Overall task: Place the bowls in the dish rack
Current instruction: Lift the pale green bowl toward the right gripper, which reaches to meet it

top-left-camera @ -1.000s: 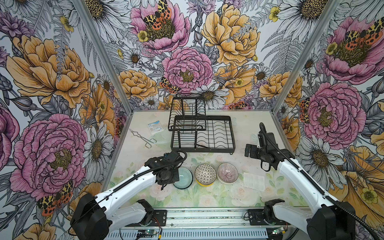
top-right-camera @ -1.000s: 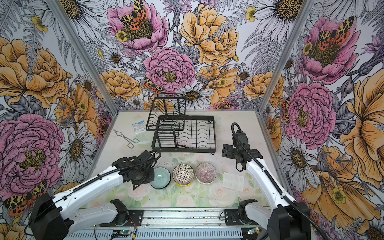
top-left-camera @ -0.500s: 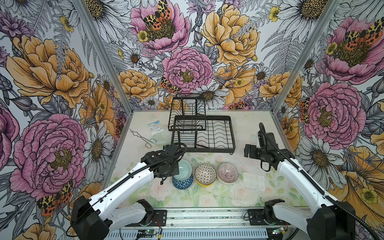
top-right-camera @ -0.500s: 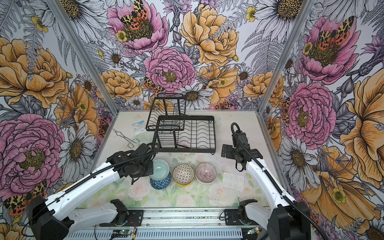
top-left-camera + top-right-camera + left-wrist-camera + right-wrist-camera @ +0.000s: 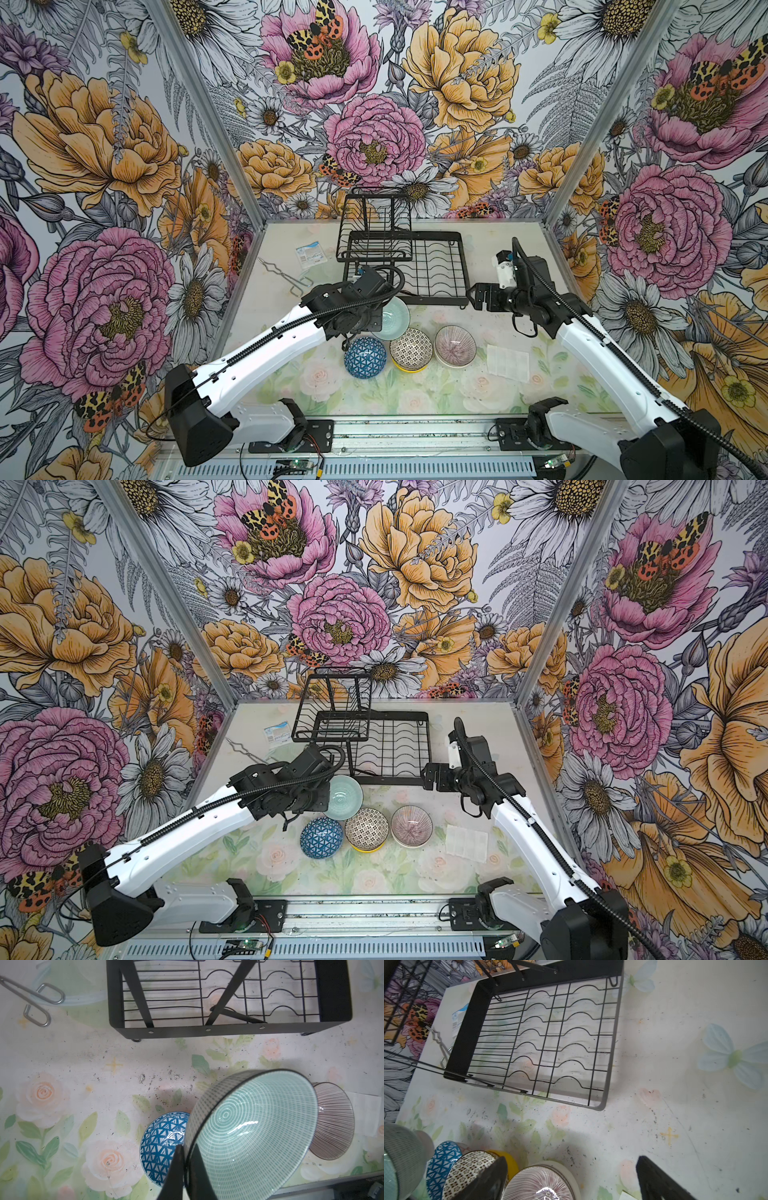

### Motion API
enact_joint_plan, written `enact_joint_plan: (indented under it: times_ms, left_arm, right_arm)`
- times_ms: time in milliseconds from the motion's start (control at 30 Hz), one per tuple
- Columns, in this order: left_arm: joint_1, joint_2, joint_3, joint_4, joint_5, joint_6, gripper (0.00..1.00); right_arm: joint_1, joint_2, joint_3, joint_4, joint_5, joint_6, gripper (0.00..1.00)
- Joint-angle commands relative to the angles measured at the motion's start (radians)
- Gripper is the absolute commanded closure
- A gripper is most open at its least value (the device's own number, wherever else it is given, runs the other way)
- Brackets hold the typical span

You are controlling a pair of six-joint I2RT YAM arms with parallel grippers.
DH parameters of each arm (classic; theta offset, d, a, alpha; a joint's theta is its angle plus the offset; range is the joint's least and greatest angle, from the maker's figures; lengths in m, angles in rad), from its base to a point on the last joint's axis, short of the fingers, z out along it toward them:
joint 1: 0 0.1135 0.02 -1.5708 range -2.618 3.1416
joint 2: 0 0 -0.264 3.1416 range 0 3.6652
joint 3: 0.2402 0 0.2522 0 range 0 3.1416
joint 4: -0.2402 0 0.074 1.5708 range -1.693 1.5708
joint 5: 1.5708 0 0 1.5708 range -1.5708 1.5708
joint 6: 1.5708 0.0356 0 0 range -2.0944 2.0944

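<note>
The left hand (image 5: 186, 1154) is closed on the rim of the teal bowl (image 5: 255, 1132), with one finger inside the bowl and one outside. The bowl is held off the tabletop (image 5: 415, 399) and is strongly tilted, so that its ringed inside is seen in both top views. There it is found just in front of the dish rack (image 5: 228, 1030), behind the row of the other bowls.

In this row the blue bowl (image 5: 365, 357) is placed on the left, alone on the tabletop. Beside it the black-and-white bowl (image 5: 410, 349) is set inside the yellow bowl (image 5: 510, 1160). On the right the pink bowl (image 5: 455, 345) is set inside the white bowl (image 5: 569, 1172).

The dish rack is standing at the back of the tabletop, with its raised basket at the left end. The right hand (image 5: 476, 296) is held wide open above the tabletop, near the front right corner of the rack, and nothing is gripped by it. Metal tongs (image 5: 286, 276) are lying to the left of the rack.
</note>
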State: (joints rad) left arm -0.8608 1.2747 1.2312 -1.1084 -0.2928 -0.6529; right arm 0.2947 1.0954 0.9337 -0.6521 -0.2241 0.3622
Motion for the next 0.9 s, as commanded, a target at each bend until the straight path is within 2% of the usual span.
enact_joint_plan:
  times_ms: [0,267,567,867]
  left_arm:
    - [-0.009,-0.021,-0.005,0.144,-0.027,0.006,1.00]
    - [-0.047,0.006,-0.041,0.338,-0.045,0.018,1.00]
    - [-0.079,0.051,-0.041,0.447,-0.039,0.054,1.00]
    - [-0.099,0.065,-0.052,0.502,-0.031,0.070,1.00]
  right_arm:
    - [0.048,-0.041,0.036,0.012,-0.063,0.049,0.05]
    - [0.170,-0.084,0.040,0.014,-0.040,0.139,0.20]
    - [0.293,-0.045,0.061,0.026,0.102,0.182,0.27]
    - [0.340,0.031,0.085,0.085,0.134,0.181,0.35]
